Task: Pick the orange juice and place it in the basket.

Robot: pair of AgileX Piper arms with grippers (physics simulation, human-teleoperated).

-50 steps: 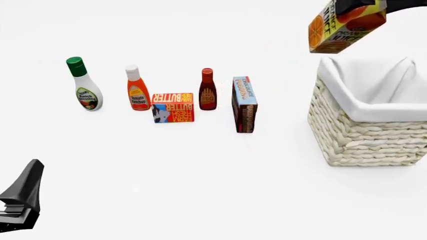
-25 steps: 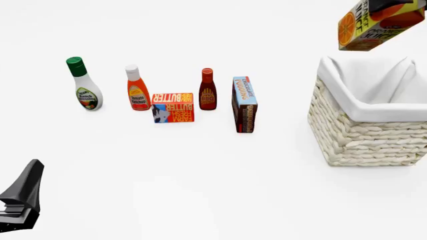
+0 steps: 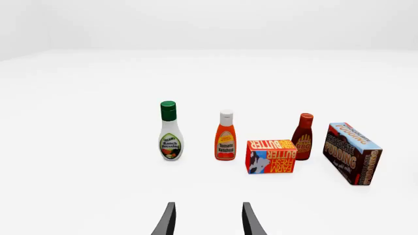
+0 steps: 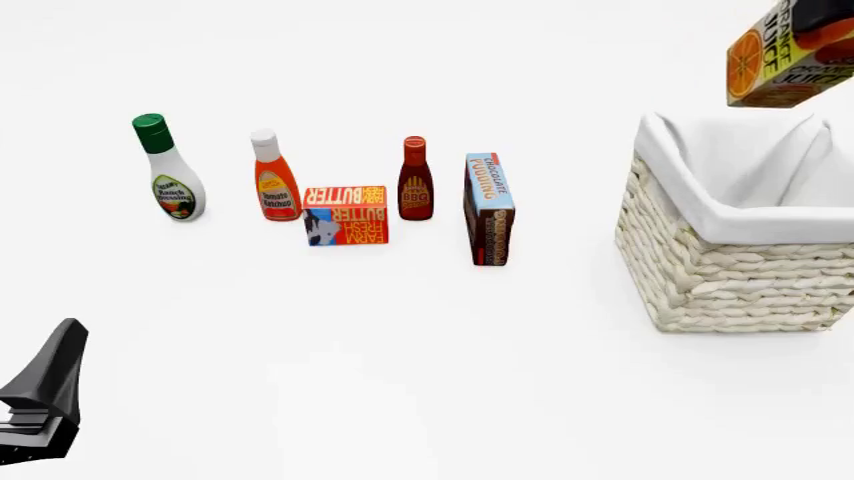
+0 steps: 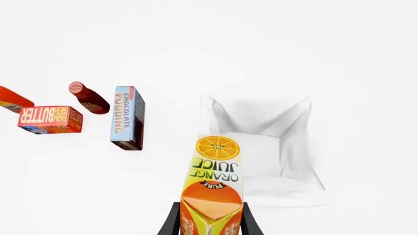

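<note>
Pick done, placing not yet. Orange juice carton (image 4: 790, 55) up in the air, tilted, near the top right corner of the front view, above the far side of the basket (image 4: 727, 270) and clear of its rim, touching nothing below. In the right wrist view, carton (image 5: 212, 188) pinched between the two dark fingers of the right gripper (image 5: 209, 223), one finger on each side near the gable end, the bottom with the orange slice picture pointing down toward the white cloth lining of the basket (image 5: 297, 147). Basket interior empty as far as visible: only folded cloth. Right arm itself mostly out of the front view, hidden past the frame edge. Left gripper (image 3: 206, 220) low over the table on the near left, fingers spread apart with nothing between them, taking no part. Other groceries standing untouched in a row well to the left of the basket: dressing bottle (image 4: 170, 170), ketchup bottle (image 4: 275, 178), butter box (image 4: 346, 214), sauce bottle (image 4: 415, 180), pudding box (image 4: 489, 208). Judged from this: most of the task finished, namely grasp, lift and carry. Left to do: centre the carton over the opening, lower it inside past the cloth rim, release, withdraw. Whether the carton is already centred over the opening is hard to tell from these angles.
</note>
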